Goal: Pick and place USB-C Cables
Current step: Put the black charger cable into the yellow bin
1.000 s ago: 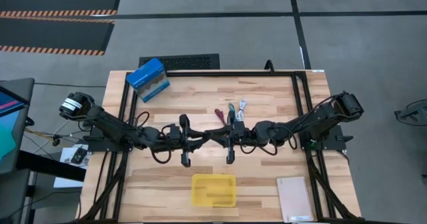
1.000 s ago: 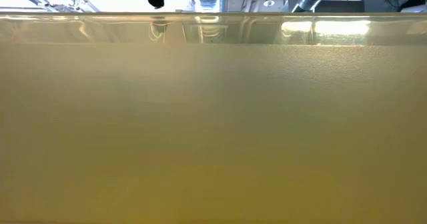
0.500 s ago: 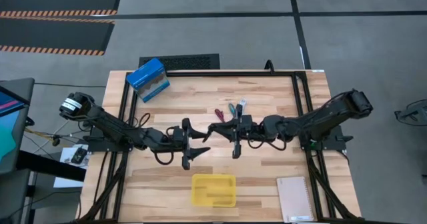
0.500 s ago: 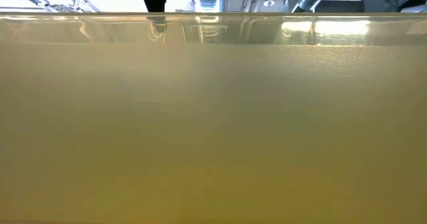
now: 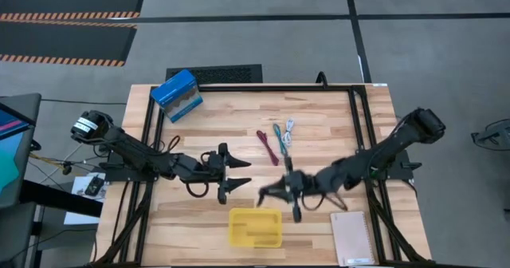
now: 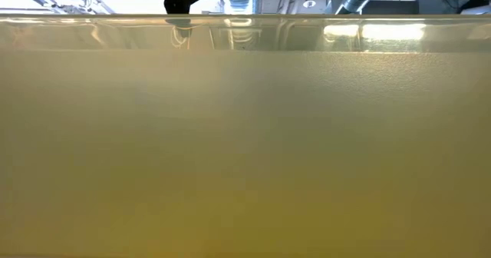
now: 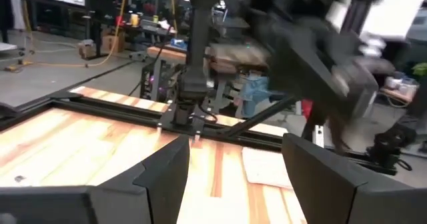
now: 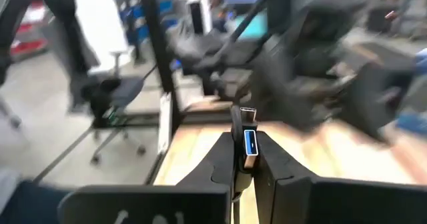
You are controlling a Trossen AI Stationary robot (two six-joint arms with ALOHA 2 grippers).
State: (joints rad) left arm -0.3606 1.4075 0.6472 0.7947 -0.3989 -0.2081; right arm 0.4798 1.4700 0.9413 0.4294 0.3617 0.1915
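Three thin USB-C cables lie on the wood at mid-table: a dark red one (image 5: 266, 146), a teal one (image 5: 279, 137) and a white one (image 5: 289, 127). My right gripper (image 5: 265, 194) hovers just beyond the far edge of the yellow tray (image 5: 255, 228). It is shut on a cable plug (image 8: 249, 143) with a blue insert; I cannot tell which cord the plug belongs to. My left gripper (image 5: 241, 177) stands open to the left of it, with nothing between its fingers (image 7: 167, 174). My right gripper pinches a cable's plug end (image 8: 248, 159) between its two fingers. The metal shell with its blue insert sticks out past the fingertips. The fingers reach roughly level toward the table's left. A black cord shows beside the plug, between the fingers.
A blue box (image 5: 177, 95) sits at the far left corner and a white notepad (image 5: 352, 238) at the near right. Black frame rails (image 5: 360, 108) border the table. The tray's yellow wall (image 6: 245, 150) fills the low view. My right arm (image 7: 287, 37) crosses blurred in the left wrist view.
My right gripper has stayed shut and swung from the cables toward the table's near edge, ending by the yellow tray. My left gripper has opened and stayed over about the same spot.
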